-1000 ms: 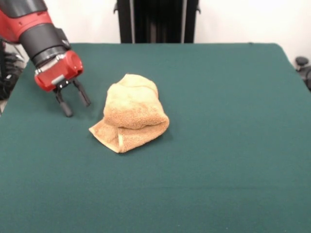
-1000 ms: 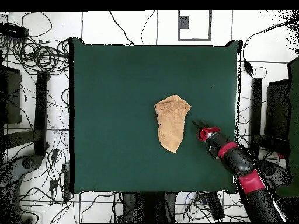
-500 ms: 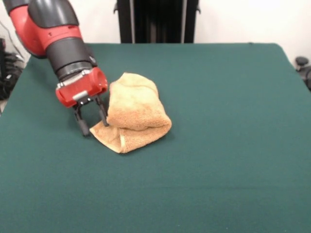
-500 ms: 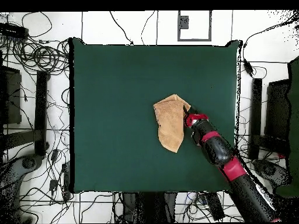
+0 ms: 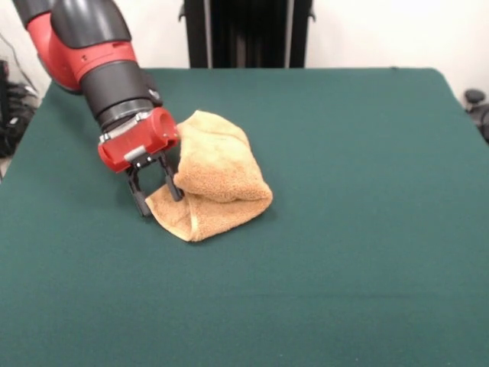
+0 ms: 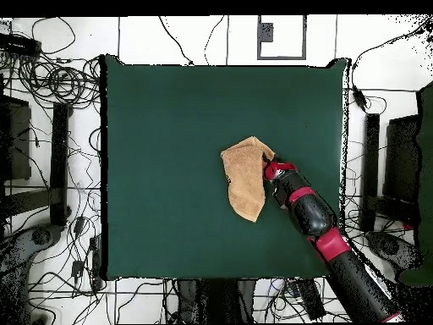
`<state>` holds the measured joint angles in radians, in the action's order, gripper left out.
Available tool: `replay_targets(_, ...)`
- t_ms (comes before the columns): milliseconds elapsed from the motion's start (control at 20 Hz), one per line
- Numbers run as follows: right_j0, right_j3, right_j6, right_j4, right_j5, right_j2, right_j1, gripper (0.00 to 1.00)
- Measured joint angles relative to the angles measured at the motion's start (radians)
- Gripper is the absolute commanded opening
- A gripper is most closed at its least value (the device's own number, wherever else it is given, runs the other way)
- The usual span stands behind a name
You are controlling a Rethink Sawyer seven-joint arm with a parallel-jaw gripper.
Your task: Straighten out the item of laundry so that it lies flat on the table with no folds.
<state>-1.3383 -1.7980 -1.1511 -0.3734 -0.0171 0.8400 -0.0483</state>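
Observation:
The item of laundry (image 5: 218,172) is a golden-tan towel, bunched and folded over itself left of the middle of the dark green table (image 5: 351,229). A thick rolled fold lies on top of a flatter lower layer that sticks out at the front left. My gripper (image 5: 157,197) is down at that left corner and open: one finger rests on the felt just outside the towel, the other presses against the rolled fold. In the overhead view the towel (image 6: 245,179) lies right of the table's (image 6: 161,152) middle, with the gripper (image 6: 268,169) at its right edge.
Cables (image 6: 55,80) and dark equipment (image 6: 21,152) cover the floor around the table in the overhead view. A small dark object (image 5: 475,98) sits off the table's right edge in the front view.
The arm swung from the open felt beside the towel to its corner. Its fingers now straddle the lower layer's edge, and the rolled fold was nudged slightly.

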Motion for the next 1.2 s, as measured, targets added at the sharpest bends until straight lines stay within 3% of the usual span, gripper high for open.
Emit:
replay_targets(750, 0.041, -0.014, 0.000, 0.146, -0.010, -0.029, 0.032, 1.00)
replay_targets(1200, 0.063, -0.023, 0.000, 0.168, -0.016, -0.034, 0.066, 1.00)
